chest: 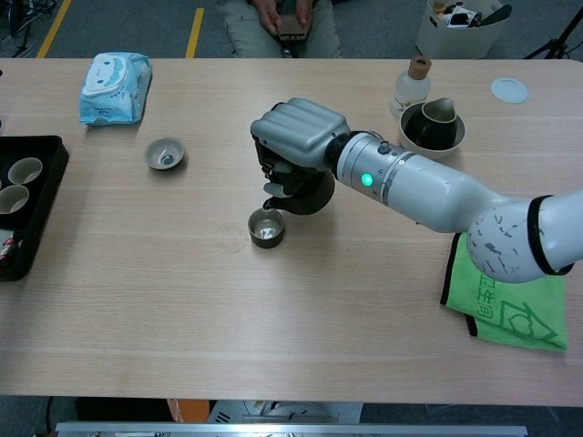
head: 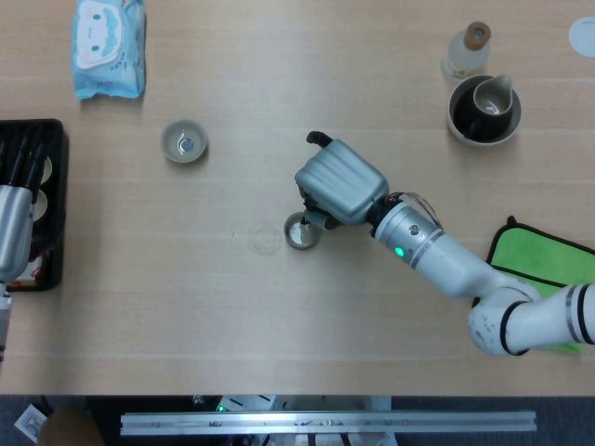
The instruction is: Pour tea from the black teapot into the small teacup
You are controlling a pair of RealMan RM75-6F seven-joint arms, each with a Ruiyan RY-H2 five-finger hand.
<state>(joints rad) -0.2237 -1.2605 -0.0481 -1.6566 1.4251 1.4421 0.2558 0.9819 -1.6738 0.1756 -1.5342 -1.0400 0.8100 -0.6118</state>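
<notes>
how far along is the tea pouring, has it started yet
Done: the right hand grips the black teapot and holds it off the table. In hand: its spout sits tipped just above the small teacup. Left: whether tea is flowing cannot be told; finishing the pour and setting the pot down remain.

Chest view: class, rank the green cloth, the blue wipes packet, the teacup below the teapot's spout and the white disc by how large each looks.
1. green cloth, though it lies nearest the camera
2. blue wipes packet
3. teacup
4. white disc, close to the teacup and farther away, so this order is unsure
</notes>
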